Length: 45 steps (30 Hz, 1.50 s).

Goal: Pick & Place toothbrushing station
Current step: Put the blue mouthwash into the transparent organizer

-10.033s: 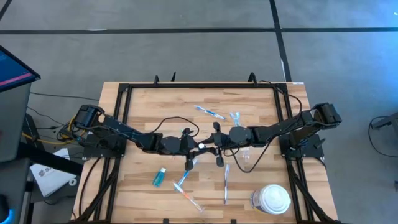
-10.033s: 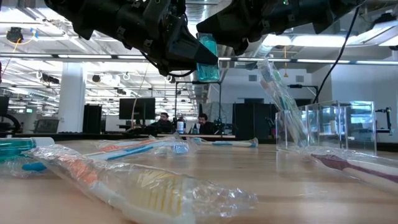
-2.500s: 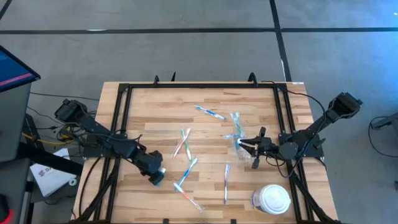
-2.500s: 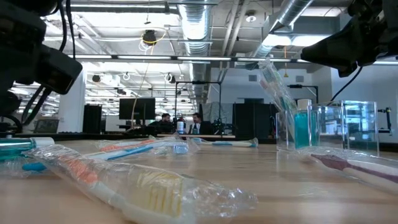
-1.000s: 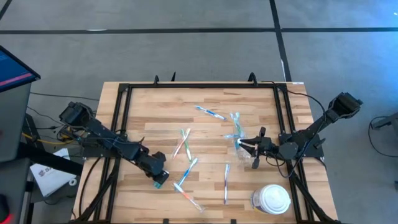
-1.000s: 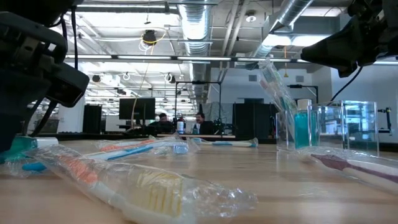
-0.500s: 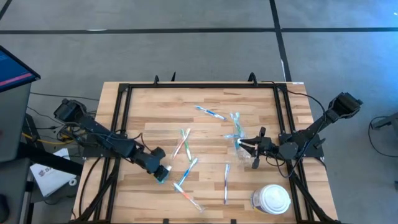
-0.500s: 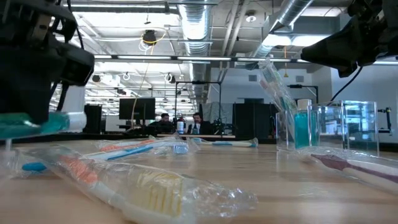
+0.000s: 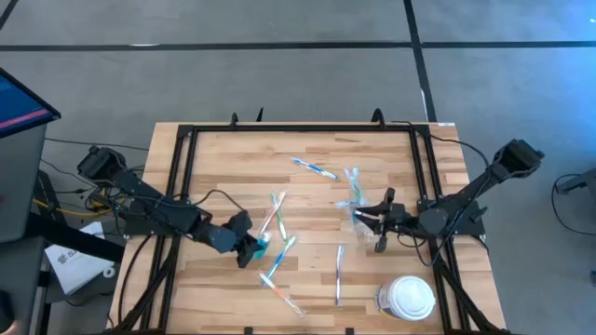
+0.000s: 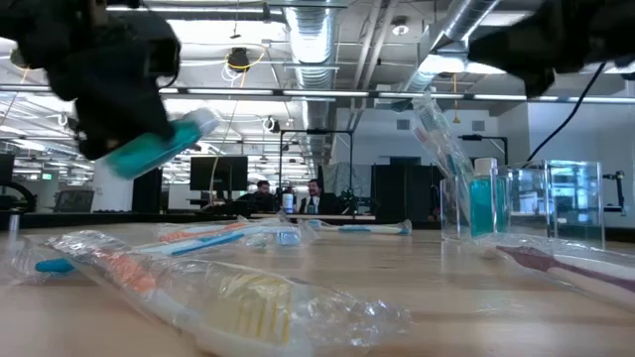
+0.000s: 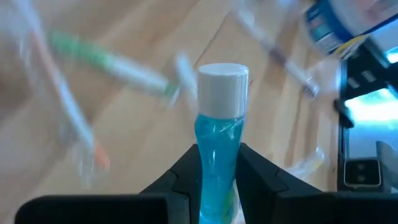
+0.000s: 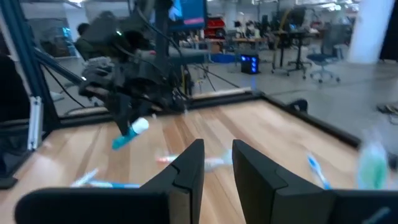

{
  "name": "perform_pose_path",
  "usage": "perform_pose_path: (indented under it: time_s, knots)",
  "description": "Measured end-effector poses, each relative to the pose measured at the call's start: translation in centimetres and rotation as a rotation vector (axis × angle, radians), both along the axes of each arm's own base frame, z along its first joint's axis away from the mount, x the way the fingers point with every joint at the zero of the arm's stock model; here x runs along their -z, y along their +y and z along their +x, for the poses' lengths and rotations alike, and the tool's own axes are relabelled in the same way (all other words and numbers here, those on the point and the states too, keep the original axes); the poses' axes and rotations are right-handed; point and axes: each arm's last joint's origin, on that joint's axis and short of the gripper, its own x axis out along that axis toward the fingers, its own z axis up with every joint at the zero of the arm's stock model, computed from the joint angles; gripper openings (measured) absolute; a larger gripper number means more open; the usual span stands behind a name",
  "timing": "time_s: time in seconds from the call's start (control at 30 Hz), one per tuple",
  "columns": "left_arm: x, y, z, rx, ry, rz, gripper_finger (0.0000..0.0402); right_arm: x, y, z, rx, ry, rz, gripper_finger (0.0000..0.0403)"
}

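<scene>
Okay, your left gripper point(image 9: 248, 249) is clamped on the teal tube point(image 11: 219, 163), low on the body, cap point(image 11: 222, 81) pointing away, lifted clear of the table point(image 9: 214, 177) at front-left. The clear cup point(image 10: 516, 203) sits on the right side, just beside the right gripper point(image 9: 381, 223), whose fingers are only partly open with nothing between them. Carry high over the loose toothbrushes point(image 9: 273, 214), keep the tube upright-ish, and release only once it's inside the cup rim. The grip looks narrow, so avoid fast swings.
</scene>
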Motion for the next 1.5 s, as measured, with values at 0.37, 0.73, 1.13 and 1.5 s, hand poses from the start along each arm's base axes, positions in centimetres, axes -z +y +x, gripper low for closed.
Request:
perform_pose_path:
  time_s: [0.37,0.73,1.13,1.5]
  knots:
    - [-2.5,1.7,2.3,0.032,-0.286,0.252,0.0068,-3.2,-1.2,3.8,-0.133,-0.002,0.001,0.0075]
    - [-4.5,3.1,3.4,0.037,-0.465,0.429,0.0067,-4.9,-1.8,8.8,-0.136,0.006,-0.027,0.0075]
    - [-4.5,3.0,5.0,0.051,-0.48,0.575,0.0067,-5.0,-2.6,11.6,-0.221,-0.004,-0.022,0.0075]
    - [-4.3,3.2,7.5,0.03,-0.429,0.701,0.0067,-4.8,-2.7,11.7,-0.331,0.022,-0.029,0.008]
